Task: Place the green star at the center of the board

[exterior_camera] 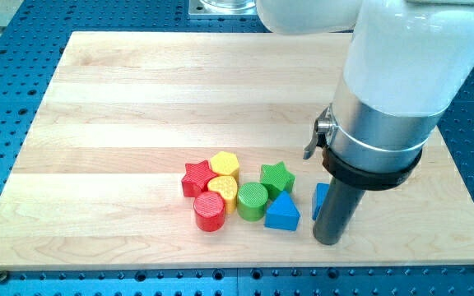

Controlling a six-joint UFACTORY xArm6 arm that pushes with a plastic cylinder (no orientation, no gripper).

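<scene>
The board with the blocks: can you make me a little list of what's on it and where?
board: wooden board
target: green star, at the cluster's upper right
my tip, right of the green star, partly hiding a blue block
touching the star's bottom: blue triangle, green cylinder
left group: red star, yellow hexagon, yellow heart, red cylinder
star at center: not yet

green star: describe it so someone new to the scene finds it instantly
On the wooden board, blocks cluster near the view's bottom edge. The green star sits at the cluster's upper right, left of my tip, above the blue triangle. The only other green block, the green cylinder, is round.
</scene>
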